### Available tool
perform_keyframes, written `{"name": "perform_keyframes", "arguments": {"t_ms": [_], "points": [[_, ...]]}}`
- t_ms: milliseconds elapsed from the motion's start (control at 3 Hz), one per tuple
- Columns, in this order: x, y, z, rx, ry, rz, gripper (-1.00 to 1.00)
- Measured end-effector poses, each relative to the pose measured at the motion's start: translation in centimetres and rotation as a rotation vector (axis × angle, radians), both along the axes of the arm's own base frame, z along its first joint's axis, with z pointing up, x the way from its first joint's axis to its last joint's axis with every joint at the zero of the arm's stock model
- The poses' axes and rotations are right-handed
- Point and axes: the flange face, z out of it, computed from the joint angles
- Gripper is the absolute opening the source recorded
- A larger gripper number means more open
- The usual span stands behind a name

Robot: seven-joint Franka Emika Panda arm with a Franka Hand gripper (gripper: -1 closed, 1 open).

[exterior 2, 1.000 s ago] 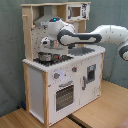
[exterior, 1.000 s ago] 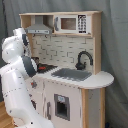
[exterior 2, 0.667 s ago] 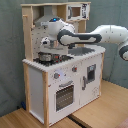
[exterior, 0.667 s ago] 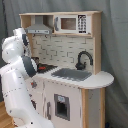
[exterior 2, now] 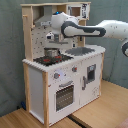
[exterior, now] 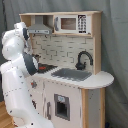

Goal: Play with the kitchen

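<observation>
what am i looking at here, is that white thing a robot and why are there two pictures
Yes. The white jointed thing is a robot arm, and both pictures show one moment, taken by two cameras standing off the arm at different spots.

In the first exterior view the arm fills the first exterior view's left, partly hiding a toy kitchen of pale wood and white panels. You can see its black faucet, grey sink and small microwave.

In the second exterior view the arm reaches in from the second exterior view's right, its gripper hanging over the red-ringed hob. Below is the windowed oven door.

The gripper holds a small metal pot.
</observation>
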Motion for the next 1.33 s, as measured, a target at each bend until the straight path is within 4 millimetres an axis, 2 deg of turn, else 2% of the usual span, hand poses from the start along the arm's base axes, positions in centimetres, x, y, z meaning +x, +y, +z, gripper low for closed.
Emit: {"name": "perform_keyframes", "arguments": {"t_ms": [667,1333], "points": [[-2.4,-3.4,4.3,-0.034,0.052,-0.139,-1.00],[-3.8,-7.7,6.2,-0.118,0.100,-0.302,-1.00]]}}
